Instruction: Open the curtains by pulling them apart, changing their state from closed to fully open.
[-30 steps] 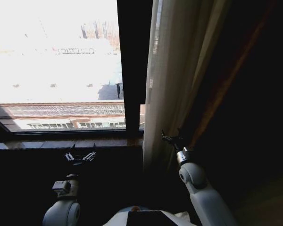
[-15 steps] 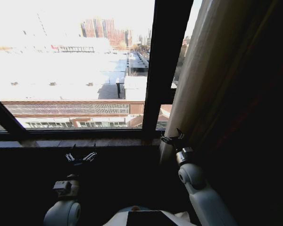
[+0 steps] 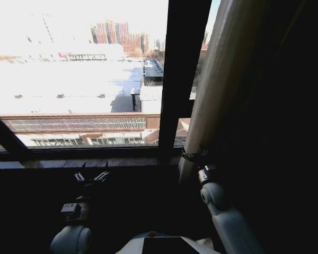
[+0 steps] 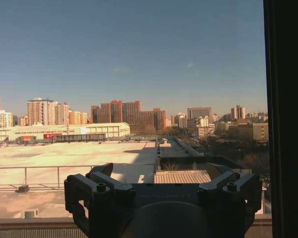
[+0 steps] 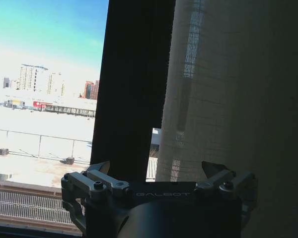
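One sheer white curtain point(image 3: 214, 100) hangs bunched at the right of the window, its left edge just past the dark frame bar point(image 3: 186, 79). My right gripper point(image 3: 194, 155) is raised at the curtain's lower left edge. In the right wrist view this gripper point(image 5: 157, 171) is open, with the pleated curtain point(image 5: 228, 99) close in front of it, behind the right finger only. My left gripper point(image 3: 91, 177) stands open and empty below the window sill point(image 3: 69, 159). The left wrist view shows the left gripper point(image 4: 159, 173) facing bare glass.
A thick dark drape point(image 3: 275, 106) covers the right side behind the sheer panel. A slanted dark frame bar point(image 3: 5, 135) crosses the window's lower left. The wall under the sill is in deep shadow.
The whole view has shifted, so frame bar and curtain sit farther right. A strip of glass now shows between bar and curtain edge. Both grippers keep their places.
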Controlling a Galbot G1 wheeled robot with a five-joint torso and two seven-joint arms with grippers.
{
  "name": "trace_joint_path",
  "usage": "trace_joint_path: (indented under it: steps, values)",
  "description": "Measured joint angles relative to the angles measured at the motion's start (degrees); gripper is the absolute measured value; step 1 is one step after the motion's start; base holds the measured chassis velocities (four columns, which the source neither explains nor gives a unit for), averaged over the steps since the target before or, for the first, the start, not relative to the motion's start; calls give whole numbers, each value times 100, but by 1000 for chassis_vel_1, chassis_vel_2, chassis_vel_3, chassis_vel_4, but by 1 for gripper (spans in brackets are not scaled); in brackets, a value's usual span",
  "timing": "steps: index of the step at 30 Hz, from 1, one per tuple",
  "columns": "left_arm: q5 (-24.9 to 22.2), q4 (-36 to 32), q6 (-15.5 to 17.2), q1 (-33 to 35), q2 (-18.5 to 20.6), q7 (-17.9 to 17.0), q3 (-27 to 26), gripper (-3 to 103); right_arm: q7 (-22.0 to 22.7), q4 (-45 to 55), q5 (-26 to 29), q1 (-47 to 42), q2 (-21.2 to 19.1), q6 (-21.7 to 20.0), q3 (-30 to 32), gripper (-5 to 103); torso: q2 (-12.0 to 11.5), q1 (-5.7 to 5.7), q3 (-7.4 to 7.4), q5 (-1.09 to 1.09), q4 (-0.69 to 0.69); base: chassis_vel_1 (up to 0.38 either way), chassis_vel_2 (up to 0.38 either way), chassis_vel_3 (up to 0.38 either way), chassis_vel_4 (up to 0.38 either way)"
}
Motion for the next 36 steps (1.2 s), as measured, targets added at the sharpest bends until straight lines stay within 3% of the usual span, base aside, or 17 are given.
trace_joint_path:
  steps: [6,15,24,31,32,36]
  values:
    - [2,2,-1,0,0,2,10,100,124,-4,66,34,7,-160,-2,100,-3,6,3,1,-1,-126,78,109,-93]
    - [12,-27,-1,24,10,6,9,100,686,-194,371,466,37,-529,36,100,1,-3,-1,-1,0,-9,9,13,-4]
    - [51,-52,-12,44,1,8,18,100,727,-525,540,1048,3,-650,-35,101,-1,1,1,1,0,0,0,0,0]
    - [54,-92,-22,76,0,9,-17,100,765,-740,627,1386,8,-658,-45,83,-1,0,0,0,0,0,0,0,0]
    - [54,-94,-23,77,2,9,-25,100,765,-751,630,1395,-5,-658,-42,72,-1,0,0,0,0,0,0,0,0]
    - [53,-93,-25,77,0,9,-18,100,762,-751,632,1394,-23,-658,-40,61,-1,1,0,0,0,0,0,0,0]
